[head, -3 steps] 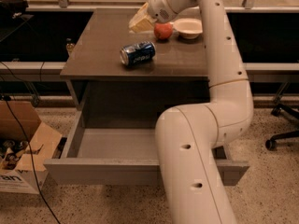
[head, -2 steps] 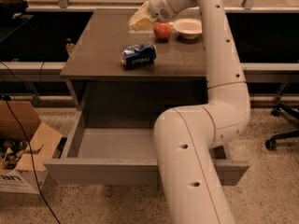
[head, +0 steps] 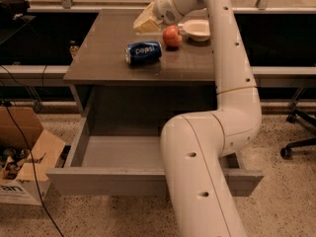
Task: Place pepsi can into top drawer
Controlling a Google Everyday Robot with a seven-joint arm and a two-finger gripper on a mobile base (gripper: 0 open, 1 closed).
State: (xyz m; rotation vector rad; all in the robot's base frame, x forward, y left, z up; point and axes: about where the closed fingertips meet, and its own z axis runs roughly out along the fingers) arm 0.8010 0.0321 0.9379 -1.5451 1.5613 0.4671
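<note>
The pepsi can [head: 143, 52] is blue with white lettering and lies on its side in the middle of the grey-brown cabinet top [head: 108, 58]. The top drawer [head: 116, 181] is pulled wide open below it, and its grey interior holds nothing that I can see. My gripper [head: 146, 21] hangs over the back of the cabinet top, a little behind and above the can and apart from it. My white arm [head: 232, 83] runs down the right side and hides the drawer's right part.
A red apple [head: 172, 36] and a white bowl [head: 197, 29] sit right of the gripper on the cabinet top. An open cardboard box [head: 22, 157] stands on the floor at the left, with cables. A chair base [head: 296, 144] is at the right.
Hardly anything. The gripper stays in about the same place over the back of the cabinet top. The can lies a little farther back and the drawer stays open.
</note>
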